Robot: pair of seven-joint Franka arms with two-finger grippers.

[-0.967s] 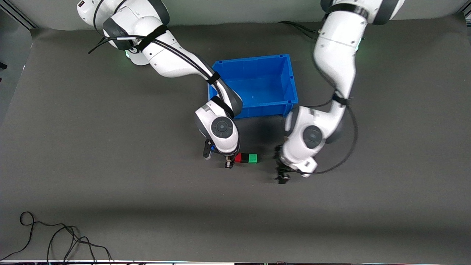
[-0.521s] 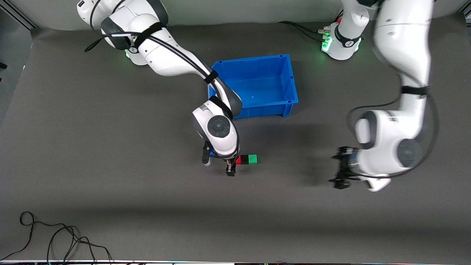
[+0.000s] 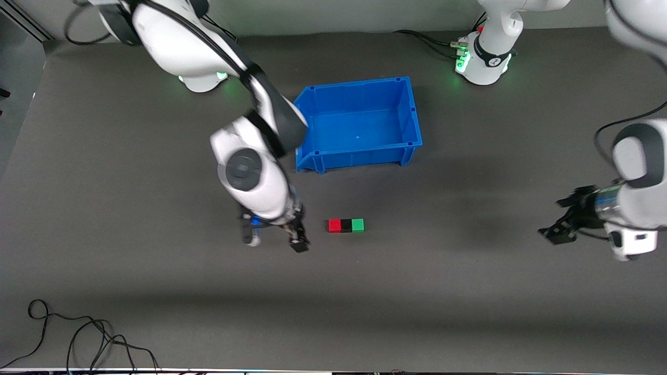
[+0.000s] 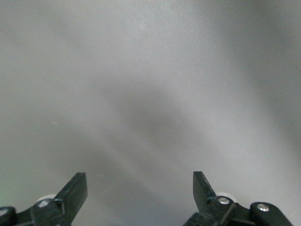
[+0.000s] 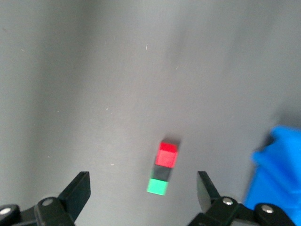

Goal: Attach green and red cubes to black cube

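The red cube (image 3: 334,225), the black cube (image 3: 345,225) and the green cube (image 3: 357,225) lie joined in one row on the table, black in the middle, nearer to the front camera than the blue bin. The row also shows in the right wrist view: red cube (image 5: 168,154), black cube (image 5: 162,173), green cube (image 5: 157,187). My right gripper (image 3: 274,240) is open and empty over bare table beside the row's red end, apart from it. My left gripper (image 3: 564,219) is open and empty over bare table at the left arm's end; the left wrist view shows it (image 4: 139,181) over table only.
An empty blue bin (image 3: 359,155) stands farther from the front camera than the cube row; its corner shows in the right wrist view (image 5: 277,174). A black cable (image 3: 78,338) lies near the table's front edge at the right arm's end.
Both grippers have drawn away from the cube row: the left arm swung out to its end of the table, the right gripper moved off the red end. The row has not moved.
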